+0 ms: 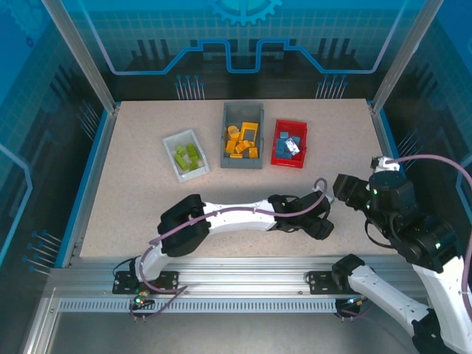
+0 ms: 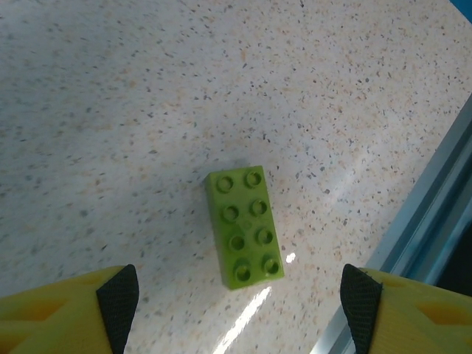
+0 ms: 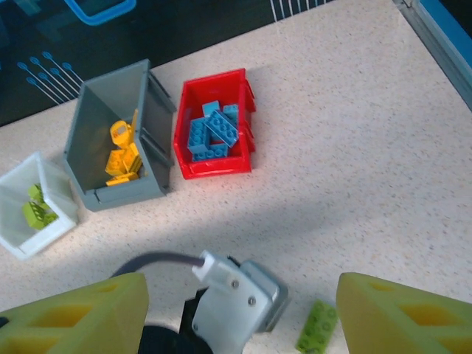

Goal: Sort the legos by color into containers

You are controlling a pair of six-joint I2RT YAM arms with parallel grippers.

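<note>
Brick (image 2: 243, 227): lime green, two-by-four, lying flat with studs up, alone near the table's edge and well apart from the bins.
Handling: likely light, rigid and smooth-sided; a pinch across the two long sides should hold best.
Left gripper (image 2: 240, 304): over the brick, jaws wide apart, holding nothing.
Right gripper (image 3: 240, 317): spread wide, empty.
Table (image 1: 133, 199): speckled, flat, hard; rail (image 2: 435, 214) near the brick.
White bin (image 1: 171, 140): holds green bricks, leftmost of the three.
Room: clear panels (image 1: 243, 44) enclose the table.
</note>
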